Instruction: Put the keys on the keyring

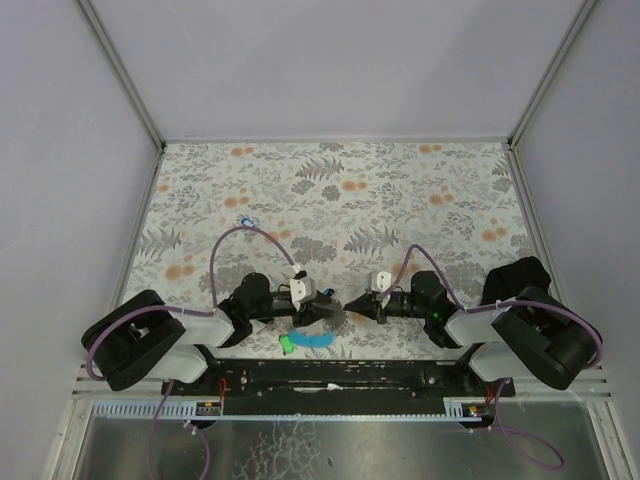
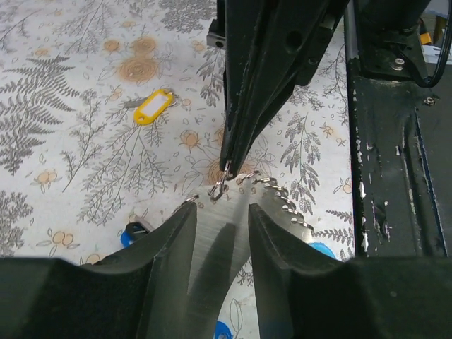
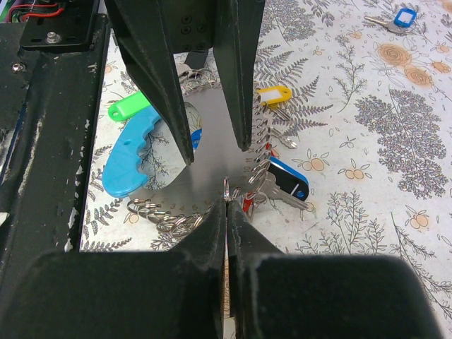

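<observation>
The keyring (image 3: pixel 212 141) is a silvery fan-shaped plate edged with several small rings, with a light-blue strap (image 3: pixel 131 159). My left gripper (image 2: pixel 220 208) is closing on the plate (image 2: pixel 219 240), its fingers still apart. My right gripper (image 3: pixel 227 201) is shut on one small ring (image 3: pixel 226 186) at the plate's rim; in the left wrist view its tips (image 2: pixel 226 166) meet that ring (image 2: pixel 219 188). A blue-capped key (image 3: pixel 286 180) and a red-capped one (image 3: pixel 247 203) hang by the rim. Yellow (image 3: pixel 274 94) and green (image 3: pixel 131 106) keys lie beside the plate.
Another blue-capped key (image 1: pixel 245 220) lies alone on the floral mat, far left of centre. The black base rail (image 1: pixel 330 375) runs just behind both grippers. Grey walls (image 1: pixel 60 150) close in the mat (image 1: pixel 400 200) on three sides.
</observation>
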